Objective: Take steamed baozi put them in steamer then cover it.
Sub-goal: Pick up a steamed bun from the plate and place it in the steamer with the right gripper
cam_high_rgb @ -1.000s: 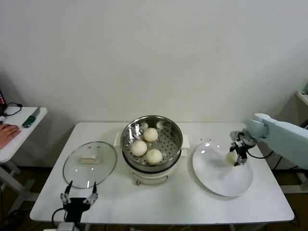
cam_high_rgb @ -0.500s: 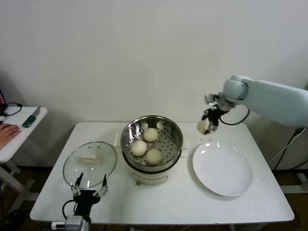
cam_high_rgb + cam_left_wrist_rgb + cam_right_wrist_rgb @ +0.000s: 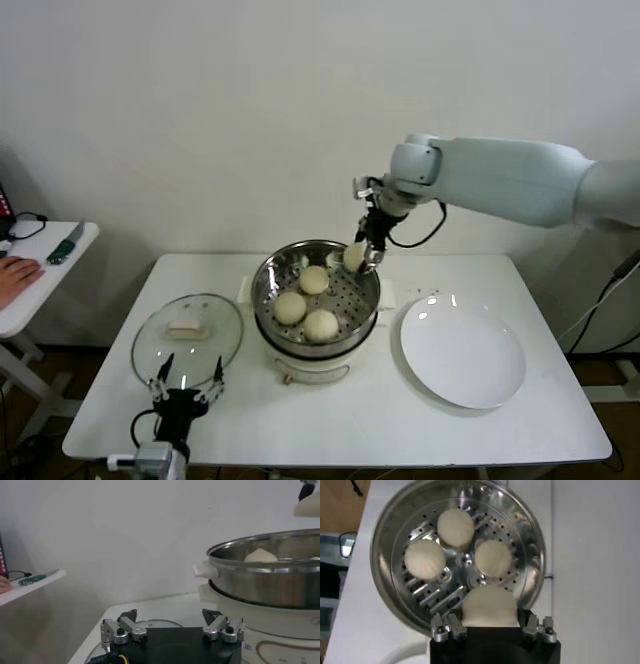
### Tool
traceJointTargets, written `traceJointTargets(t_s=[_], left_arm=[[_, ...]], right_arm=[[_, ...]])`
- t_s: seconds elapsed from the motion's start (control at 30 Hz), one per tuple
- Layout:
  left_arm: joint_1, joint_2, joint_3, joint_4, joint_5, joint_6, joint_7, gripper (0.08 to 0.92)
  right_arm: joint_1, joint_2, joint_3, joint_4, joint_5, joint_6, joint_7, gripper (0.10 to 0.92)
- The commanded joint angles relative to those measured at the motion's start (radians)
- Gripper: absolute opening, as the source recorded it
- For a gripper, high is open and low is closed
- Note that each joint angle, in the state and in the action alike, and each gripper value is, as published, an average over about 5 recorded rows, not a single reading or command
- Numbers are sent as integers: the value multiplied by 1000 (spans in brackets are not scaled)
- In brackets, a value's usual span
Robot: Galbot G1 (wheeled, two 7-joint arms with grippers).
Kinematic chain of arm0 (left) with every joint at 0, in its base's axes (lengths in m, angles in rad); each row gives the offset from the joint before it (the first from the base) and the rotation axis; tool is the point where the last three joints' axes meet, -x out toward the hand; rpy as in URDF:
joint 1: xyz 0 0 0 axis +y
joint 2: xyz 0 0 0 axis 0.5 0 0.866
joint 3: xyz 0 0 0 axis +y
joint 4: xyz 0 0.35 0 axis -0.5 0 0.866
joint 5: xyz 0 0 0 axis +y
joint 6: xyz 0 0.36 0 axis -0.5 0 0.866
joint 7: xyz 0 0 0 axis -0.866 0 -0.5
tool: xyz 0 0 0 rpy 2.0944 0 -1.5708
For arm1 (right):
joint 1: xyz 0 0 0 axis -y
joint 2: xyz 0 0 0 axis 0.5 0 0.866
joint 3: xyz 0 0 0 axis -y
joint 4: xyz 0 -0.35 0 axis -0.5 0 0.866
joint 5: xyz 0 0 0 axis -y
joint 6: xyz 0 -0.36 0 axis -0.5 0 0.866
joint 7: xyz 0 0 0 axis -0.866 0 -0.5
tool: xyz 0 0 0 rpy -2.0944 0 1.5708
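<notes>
White table (image 3: 520, 425) against a plain pale wall (image 3: 250, 120). At the table's middle, steamer (image 3: 369, 303): steel pot on a cream base, perforated tray inside, three baozi (image 3: 306, 302) lying on the tray, two toward the front and one toward the back. Left of it, flat on the table, glass cover (image 3: 215, 345) with its cream bar handle up. Right of it, white plate (image 3: 463, 352), bare. Steamer's white side handle showing between pot and plate. Off to the far left, a side table (image 3: 40, 275) bearing a teal object (image 3: 64, 246) and a black cable; a person's hand (image 3: 12, 276) resting at its edge.

Right arm reaching in from the right at shoulder height, wrist bent down, right gripper (image 3: 362, 256) pointing at the pot's rear right rim. Clamped between its fingers, the fourth baozi (image 3: 354, 256), hanging just above the rim and clear of the tray. Seen from the right wrist: that bun (image 3: 490, 606) filling the gap between the fingers, over the tray's edge, the other three beyond it.

Left gripper (image 3: 185, 389) low at the table's front edge, just before the cover, fingers spread wide and holding nothing. Seen from the left wrist: both fingers (image 3: 123, 630) apart above the cover's rim, the pot's side (image 3: 260, 587) close by, the held bun at the frame's upper corner.
</notes>
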Motion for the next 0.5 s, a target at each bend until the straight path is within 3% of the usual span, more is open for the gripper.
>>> traceJointTargets(t_s=[0.03,0.5], left_arm=[[-7,6,-3,2,-8,3,1,823],[-16,19,-23,20,-26,0,1,823]], right_arm=[[-35,117,-65,-12,53,-22,26,703],[-115,136,-88,-44,-46,-9,16,704]])
